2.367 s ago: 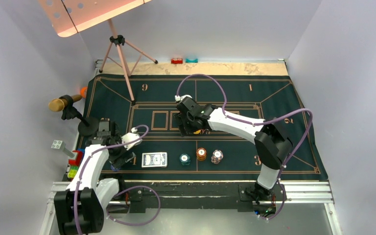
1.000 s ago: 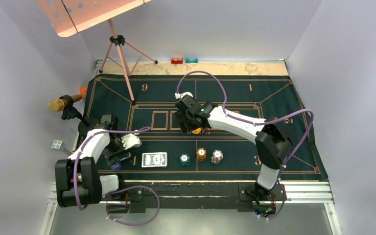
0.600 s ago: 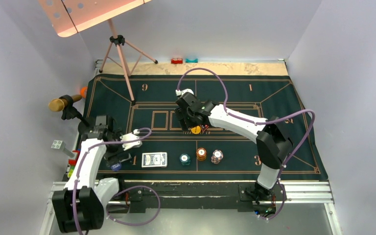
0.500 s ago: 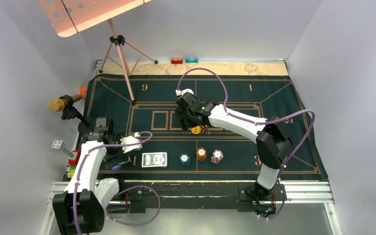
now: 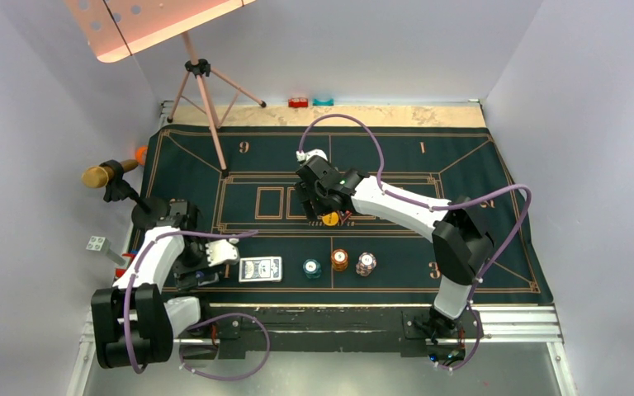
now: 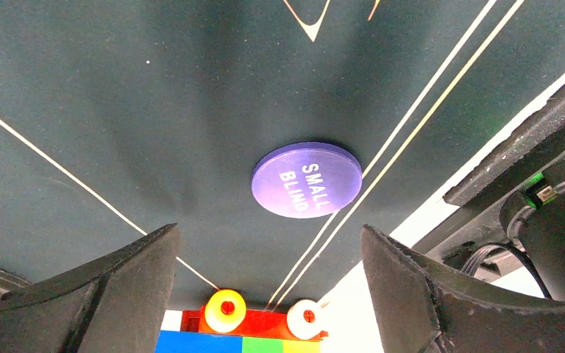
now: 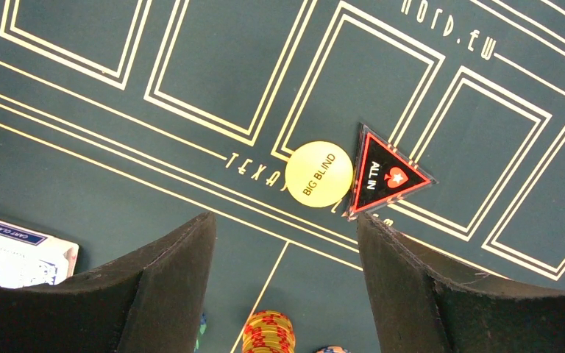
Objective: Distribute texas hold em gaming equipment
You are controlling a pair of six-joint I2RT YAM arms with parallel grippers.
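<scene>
In the left wrist view a flat blue disc (image 6: 307,179) marked SMALL BLIND lies on the green felt by its near gold lines. My left gripper (image 6: 268,294) hovers open above it, touching nothing; from above it (image 5: 206,271) is at the mat's near-left corner. My right gripper (image 7: 287,287) is open and empty over the mat's centre (image 5: 318,206). Beyond its fingers lie a yellow BIG BLIND disc (image 7: 319,173) and a red triangle marker (image 7: 385,181). A card deck (image 5: 261,269) and teal (image 5: 312,268), orange (image 5: 340,260) and white-red (image 5: 366,263) chip stacks line the near side.
A tripod stand (image 5: 206,99) has its feet on the mat's far left. A microphone (image 5: 107,175) and a stack of coloured blocks (image 6: 243,331) sit off the mat's left edge. Small red (image 5: 299,102) and teal (image 5: 323,101) blocks rest at the back.
My left gripper has stayed open above the blue disc on the felt, and the arm has shifted toward the near edge. The right arm has barely moved.
</scene>
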